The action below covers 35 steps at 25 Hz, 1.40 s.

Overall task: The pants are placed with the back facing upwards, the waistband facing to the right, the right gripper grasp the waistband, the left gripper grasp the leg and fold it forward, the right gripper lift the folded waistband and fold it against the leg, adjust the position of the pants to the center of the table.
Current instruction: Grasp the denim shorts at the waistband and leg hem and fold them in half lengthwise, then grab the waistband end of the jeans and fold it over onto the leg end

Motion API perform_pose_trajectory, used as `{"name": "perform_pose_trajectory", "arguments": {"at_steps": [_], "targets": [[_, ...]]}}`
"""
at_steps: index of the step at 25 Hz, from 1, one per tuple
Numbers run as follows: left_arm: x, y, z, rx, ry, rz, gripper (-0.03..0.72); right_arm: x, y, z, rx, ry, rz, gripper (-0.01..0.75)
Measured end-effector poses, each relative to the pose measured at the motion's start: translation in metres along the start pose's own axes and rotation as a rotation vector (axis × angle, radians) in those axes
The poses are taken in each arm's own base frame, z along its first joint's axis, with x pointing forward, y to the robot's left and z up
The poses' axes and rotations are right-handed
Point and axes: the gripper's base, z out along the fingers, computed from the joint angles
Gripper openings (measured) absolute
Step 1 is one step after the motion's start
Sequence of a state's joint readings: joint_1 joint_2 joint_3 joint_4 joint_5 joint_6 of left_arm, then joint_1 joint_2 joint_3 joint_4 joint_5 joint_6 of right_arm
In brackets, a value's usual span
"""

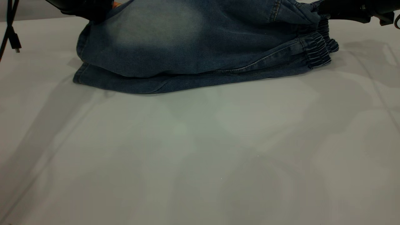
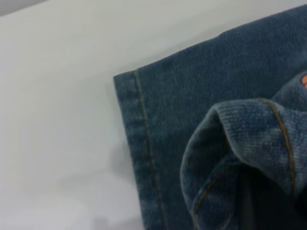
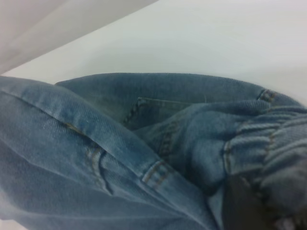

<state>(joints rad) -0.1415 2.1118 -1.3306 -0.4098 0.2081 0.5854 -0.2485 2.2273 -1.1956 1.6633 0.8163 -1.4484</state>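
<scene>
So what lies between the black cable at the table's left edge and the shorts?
Nothing: the exterior view shows bare table between the cable and the shorts.

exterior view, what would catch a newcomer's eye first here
The blue denim pants stand out first: folded lengthwise along the far edge of the pale table, the upper layer lifted at both ends. The ruffled waistband is at the right, where the right claw grips it. The left claw holds the leg at the far left.

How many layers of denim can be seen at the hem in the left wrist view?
2: one flat leg hem lying on the table, and the leg lifted above it, curled. More may be hidden underneath.
</scene>
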Motion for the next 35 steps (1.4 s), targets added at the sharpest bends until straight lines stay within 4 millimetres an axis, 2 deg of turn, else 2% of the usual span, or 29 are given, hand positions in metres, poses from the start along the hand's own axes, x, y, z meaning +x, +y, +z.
{"name": "perform_pose_trajectory", "arguments": {"at_steps": [6, 8, 10, 14, 17, 23, 27, 31, 35], "targets": [[0.0, 0.0, 0.0, -0.002, -0.004, 0.01, 0.084, -0.003, 0.002, -0.001, -0.003, -0.018, 0.01, 0.466], [0.0, 0.0, 0.0, -0.003, -0.005, 0.01, 0.084, -0.005, 0.002, -0.001, -0.002, -0.021, 0.005, 0.526], [0.0, 0.0, 0.0, -0.004, -0.005, 0.01, 0.084, -0.006, 0.002, -0.001, -0.001, -0.023, 0.017, 0.552], [0.0, 0.0, 0.0, -0.003, -0.004, 0.009, 0.089, -0.008, 0.003, -0.001, -0.009, -0.024, 0.022, 0.562], [0.0, 0.0, 0.0, -0.002, -0.005, 0.004, 0.135, -0.007, 0.004, -0.001, -0.015, -0.022, 0.037, 0.563], [0.0, 0.0, 0.0, -0.001, -0.006, -0.002, 0.406, -0.007, 0.005, -0.001, -0.031, -0.019, 0.085, 0.563], [-0.001, 0.0, 0.0, -0.004, -0.009, -0.003, 0.527, -0.007, 0.005, -0.001, -0.031, -0.019, 0.097, 0.563], [-0.003, 0.0, -0.003, -0.005, -0.018, -0.002, 0.56, -0.005, 0.005, -0.001, -0.026, 0.011, 0.13, 0.563], [-0.016, 0.001, -0.023, -0.007, -0.059, 0.002, 0.564, 0.0, 0.0, -0.005, -0.004, 0.073, 0.178, 0.563]]}}
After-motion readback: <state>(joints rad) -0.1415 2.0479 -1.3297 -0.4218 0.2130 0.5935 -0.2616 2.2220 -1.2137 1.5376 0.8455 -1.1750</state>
